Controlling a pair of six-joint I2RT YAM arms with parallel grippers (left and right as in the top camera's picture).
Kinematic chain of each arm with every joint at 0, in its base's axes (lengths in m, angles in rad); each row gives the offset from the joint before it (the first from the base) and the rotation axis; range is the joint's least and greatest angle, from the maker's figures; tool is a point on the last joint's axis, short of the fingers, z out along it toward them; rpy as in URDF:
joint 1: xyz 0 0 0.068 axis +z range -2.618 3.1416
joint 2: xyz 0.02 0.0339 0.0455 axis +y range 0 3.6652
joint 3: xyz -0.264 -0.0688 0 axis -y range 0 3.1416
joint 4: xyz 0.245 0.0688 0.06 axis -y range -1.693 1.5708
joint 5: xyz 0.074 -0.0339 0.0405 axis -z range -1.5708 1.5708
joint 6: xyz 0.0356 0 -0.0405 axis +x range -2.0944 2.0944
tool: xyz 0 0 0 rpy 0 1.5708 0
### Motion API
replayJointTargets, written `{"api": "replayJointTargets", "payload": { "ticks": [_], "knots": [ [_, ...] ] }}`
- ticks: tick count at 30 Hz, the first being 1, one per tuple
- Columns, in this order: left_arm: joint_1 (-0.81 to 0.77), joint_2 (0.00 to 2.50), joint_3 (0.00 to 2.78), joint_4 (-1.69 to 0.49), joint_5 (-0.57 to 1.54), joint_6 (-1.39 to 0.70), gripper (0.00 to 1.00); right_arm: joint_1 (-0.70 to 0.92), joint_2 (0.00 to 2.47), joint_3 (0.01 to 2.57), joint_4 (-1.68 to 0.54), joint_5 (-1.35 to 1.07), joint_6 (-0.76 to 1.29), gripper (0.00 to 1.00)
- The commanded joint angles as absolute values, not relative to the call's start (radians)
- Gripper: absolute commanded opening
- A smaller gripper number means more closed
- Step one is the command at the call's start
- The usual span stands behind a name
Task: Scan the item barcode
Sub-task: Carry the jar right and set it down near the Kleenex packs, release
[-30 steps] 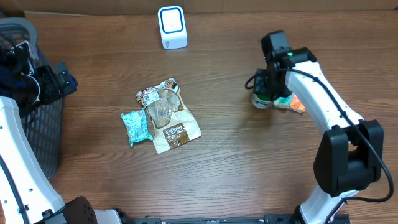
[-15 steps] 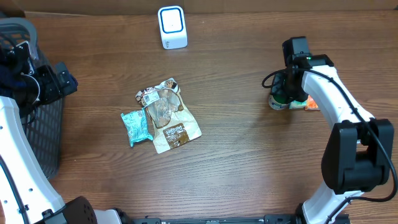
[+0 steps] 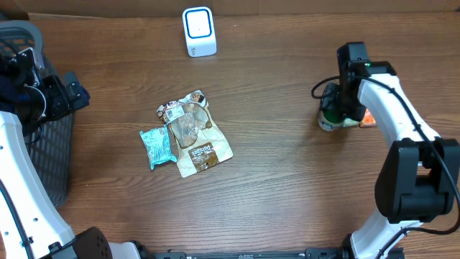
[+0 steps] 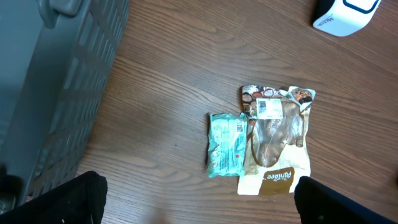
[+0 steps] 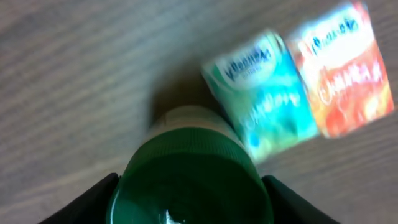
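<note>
My left arm [image 3: 16, 180] runs up the left edge of the surface [image 3: 287, 194], its wrist bent inward. Its end effector [image 4: 202, 202] hangs high with both fingers [image 4: 78, 199] spread as wide as they go and nothing between them. My right arm [image 3: 392, 119] stretches forward from its base at the near right, with the forearm angled in and the wrist turned down. Its end effector [image 5: 189, 199] points straight down, low over the surface, fingers [image 5: 99, 196] parted. I can't tell whether they press on anything.
</note>
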State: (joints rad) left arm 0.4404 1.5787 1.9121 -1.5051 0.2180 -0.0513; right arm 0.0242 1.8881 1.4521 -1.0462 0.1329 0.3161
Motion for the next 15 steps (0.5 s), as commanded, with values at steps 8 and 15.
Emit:
{"api": "replayJointTargets", "payload": {
  "ticks": [8,15],
  "knots": [
    [0.439,1.584,1.932,-1.507,0.233,-0.037,0.99,0.069,1.876,1.830,-1.282,-0.070,0.199,0.80],
    [0.439,1.584,1.932,-1.507,0.233,-0.037,1.00,0.161,1.884,1.831,-1.201,-0.333,0.154,0.99]
  ]
}}
